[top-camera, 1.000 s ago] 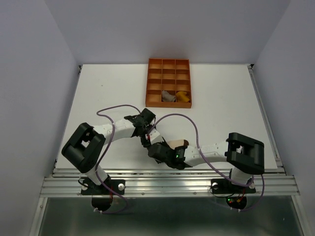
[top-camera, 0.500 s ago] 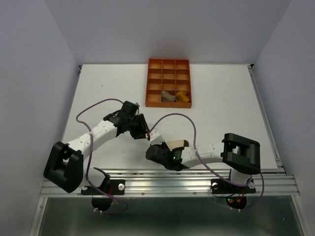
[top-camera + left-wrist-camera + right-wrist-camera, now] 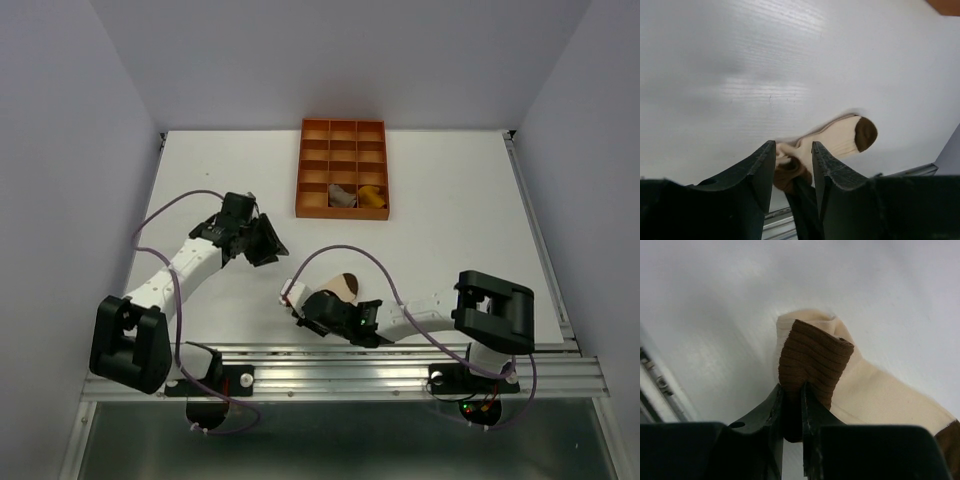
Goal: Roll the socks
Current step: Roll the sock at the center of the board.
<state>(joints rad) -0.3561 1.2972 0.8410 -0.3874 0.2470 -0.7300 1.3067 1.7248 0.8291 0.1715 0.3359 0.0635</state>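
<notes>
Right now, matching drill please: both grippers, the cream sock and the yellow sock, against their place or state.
Things
1. left gripper
2. right gripper
3. cream sock
4. mustard-yellow sock

Place or state
A. in the right-hand cell of the nearest row of the orange tray
B. open, holding nothing, above the table
C. shut on a brown cuff
D. on the table near the front edge, outside the tray

Pairs: 1-B, 2-C, 3-D, 4-A
</notes>
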